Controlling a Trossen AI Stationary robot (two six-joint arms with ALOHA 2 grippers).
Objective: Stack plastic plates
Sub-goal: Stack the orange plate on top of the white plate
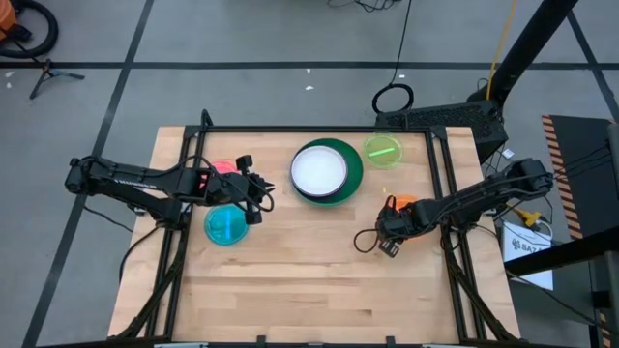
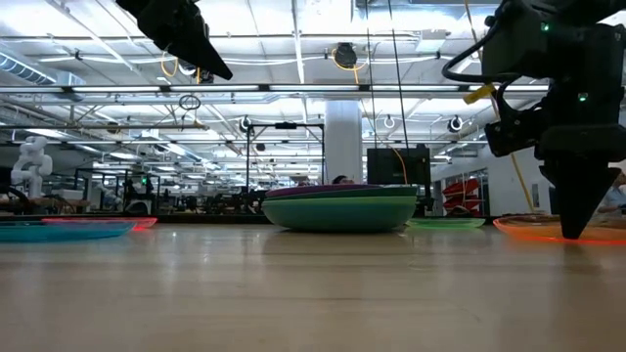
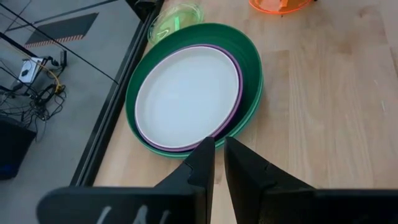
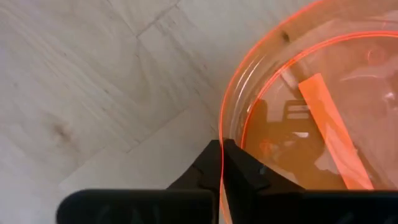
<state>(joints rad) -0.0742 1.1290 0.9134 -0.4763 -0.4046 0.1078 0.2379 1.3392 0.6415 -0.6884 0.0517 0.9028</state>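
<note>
I find the right claw [image 4: 221, 163] down at the tabletop [image 1: 309, 280], its fingers pressed together on the rim of the orange plate [image 4: 311, 118], which lies flat directly beneath and ahead of it. My left claw [image 3: 219, 163] hangs above the tabletop with its fingers nearly together and nothing between them; the stack of white plate [image 3: 186, 96] on purple plate [image 3: 237, 68] on dark green plate [image 3: 252, 74] lies just ahead of it, the lime plate [image 3: 176, 18] beyond that stack, and the blue plate [image 1: 225, 226] close beside it.

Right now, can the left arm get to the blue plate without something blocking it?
Probably yes. The left gripper hangs just above and beside the blue plate, with nothing between them. The right gripper is busy far away, pinching the orange plate.
</note>
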